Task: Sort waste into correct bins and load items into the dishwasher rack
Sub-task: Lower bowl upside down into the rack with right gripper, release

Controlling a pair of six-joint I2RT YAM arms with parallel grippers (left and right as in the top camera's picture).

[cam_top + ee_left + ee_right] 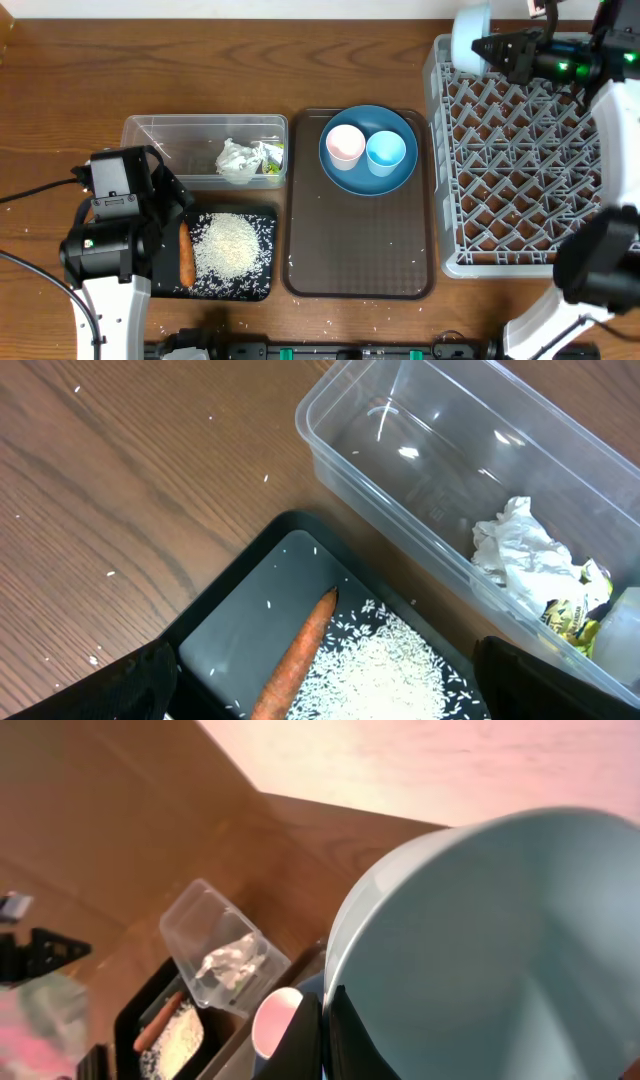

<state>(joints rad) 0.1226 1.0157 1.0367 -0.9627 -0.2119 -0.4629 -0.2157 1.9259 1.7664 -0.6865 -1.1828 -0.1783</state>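
We've got the waste looking sorted. The crumpled wrapper lies in the clear tub, just beyond the left jaws. The carrot and the rice sit in the black tray, right beneath them. The left jaws hang spread wide, holding nothing. A few stray grains dot the desk around that tray, so we'd call this part nearly done.

Over on the other side, the right jaws are pinching the bowl by its rim. The corner of the dishwasher rack is just below them, and the bowl isn't set among the pegs yet. No dishes show in the rack.

By our count 3 items are left to load: the blue plate, with the pink cup and the light-blue cup standing on it. All 3 are on the brown serving tray, between the 2 sets of jaws and well apart from both.

Any writing? The wrapper shows green print, too small for us to read. We spot no other label.
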